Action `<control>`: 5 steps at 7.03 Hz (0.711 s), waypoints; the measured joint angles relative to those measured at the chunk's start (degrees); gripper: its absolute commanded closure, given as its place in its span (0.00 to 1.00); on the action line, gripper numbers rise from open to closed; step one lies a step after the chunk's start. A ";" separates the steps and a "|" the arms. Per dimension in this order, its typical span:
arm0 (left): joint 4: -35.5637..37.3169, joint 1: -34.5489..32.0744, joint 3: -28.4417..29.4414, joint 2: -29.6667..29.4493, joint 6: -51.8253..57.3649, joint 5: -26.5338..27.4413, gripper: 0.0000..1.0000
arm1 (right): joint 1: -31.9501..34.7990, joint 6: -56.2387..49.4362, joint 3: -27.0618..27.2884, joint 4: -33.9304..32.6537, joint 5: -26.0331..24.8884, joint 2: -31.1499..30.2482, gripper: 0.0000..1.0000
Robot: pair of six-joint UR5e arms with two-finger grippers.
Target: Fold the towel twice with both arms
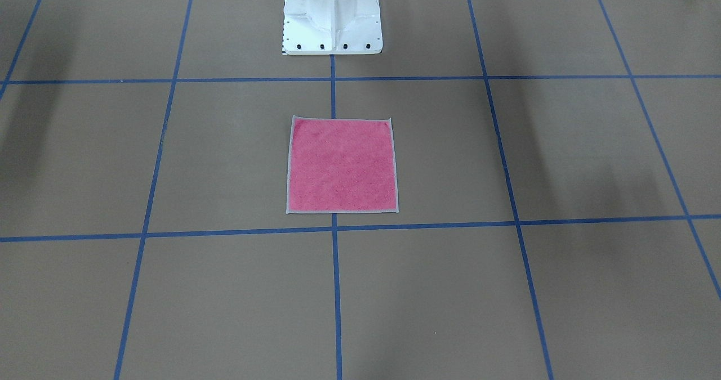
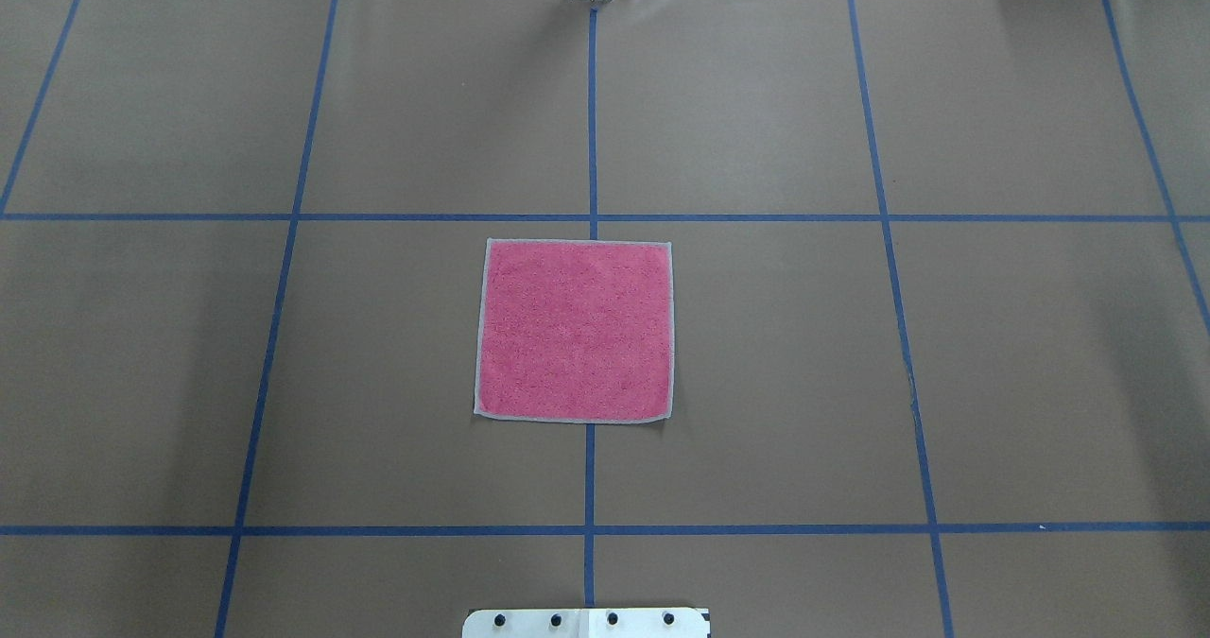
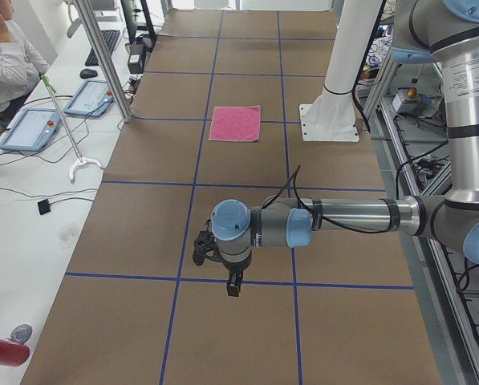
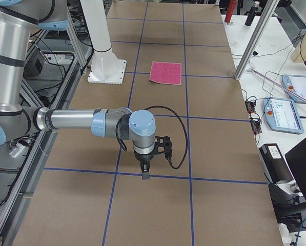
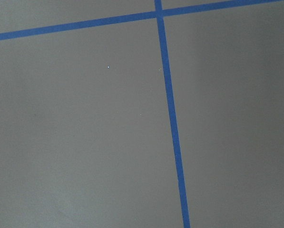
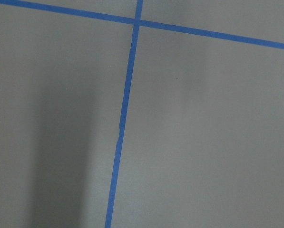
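Observation:
The towel (image 1: pixel 342 165) lies flat and unfolded, pink face up with a light grey edging, at the middle of the brown table; it also shows in the overhead view (image 2: pixel 575 331). Neither arm shows in the front or overhead views. In the left side view my left gripper (image 3: pixel 233 285) points down above the table, far from the towel (image 3: pixel 235 123). In the right side view my right gripper (image 4: pixel 144 174) points down, far from the towel (image 4: pixel 166 72). I cannot tell whether either is open or shut. Both wrist views show only table and blue tape.
The white pedestal base (image 1: pixel 332 19) stands just behind the towel on the robot's side. Blue tape lines (image 2: pixel 591 477) grid the table. A metal post (image 3: pixel 103 56) and a side bench with tablets (image 3: pixel 30 128) and a seated person (image 3: pixel 2 48) border the far edge.

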 measured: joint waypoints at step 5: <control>0.14 0.43 -1.81 0.08 -0.01 0.07 0.00 | -0.23 -0.10 0.15 0.02 0.06 0.30 0.00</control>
